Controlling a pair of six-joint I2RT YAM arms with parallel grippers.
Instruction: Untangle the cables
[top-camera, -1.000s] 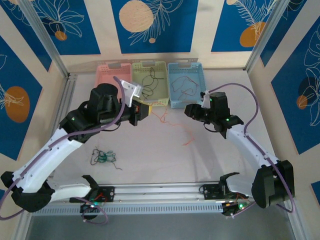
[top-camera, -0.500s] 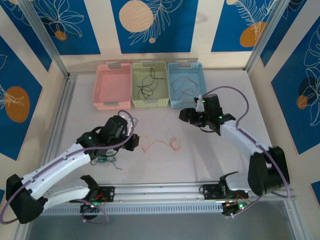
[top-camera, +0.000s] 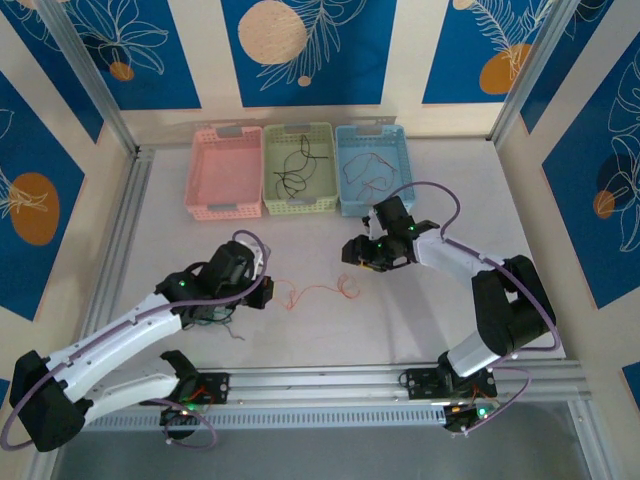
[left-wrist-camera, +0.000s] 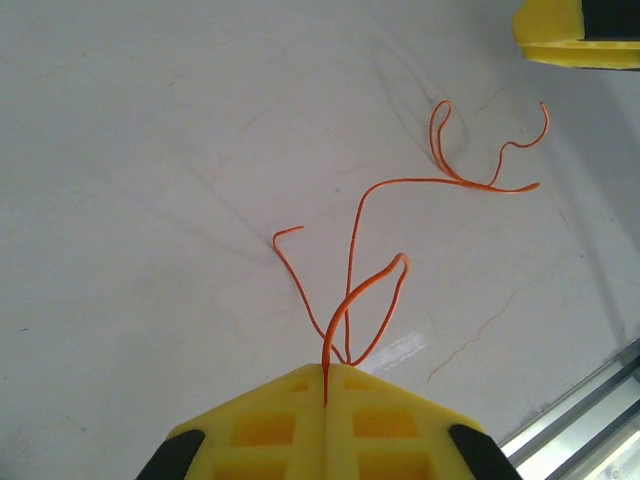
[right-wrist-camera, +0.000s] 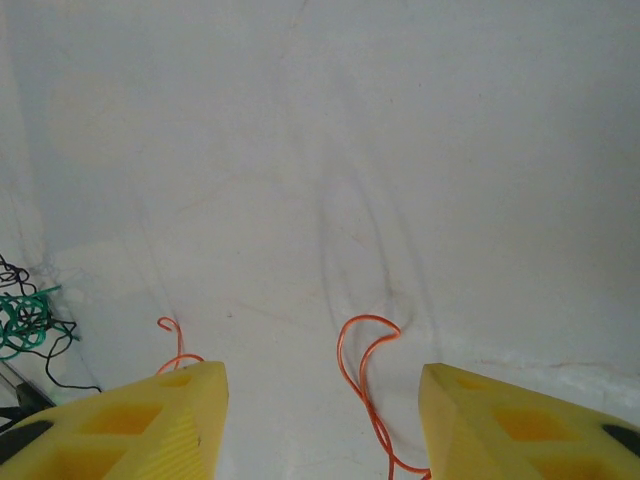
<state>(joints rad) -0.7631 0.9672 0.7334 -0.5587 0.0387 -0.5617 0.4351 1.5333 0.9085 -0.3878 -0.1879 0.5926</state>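
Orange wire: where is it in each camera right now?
Top external: orange wire lies between left pincer and right pincer.
Left wrist: it rises from the shut left pincer, bottom centre.
Right wrist: it loops low between open fingers.
Shared landmark: right pincer's yellow fingers.

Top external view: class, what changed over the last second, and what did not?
The left gripper, shut on the orange wire, drew back from the baskets toward the near left, pulling the wire along. The right gripper came down from the blue basket and stands open over the wire's other end. Baskets and green-black tangle stayed put.
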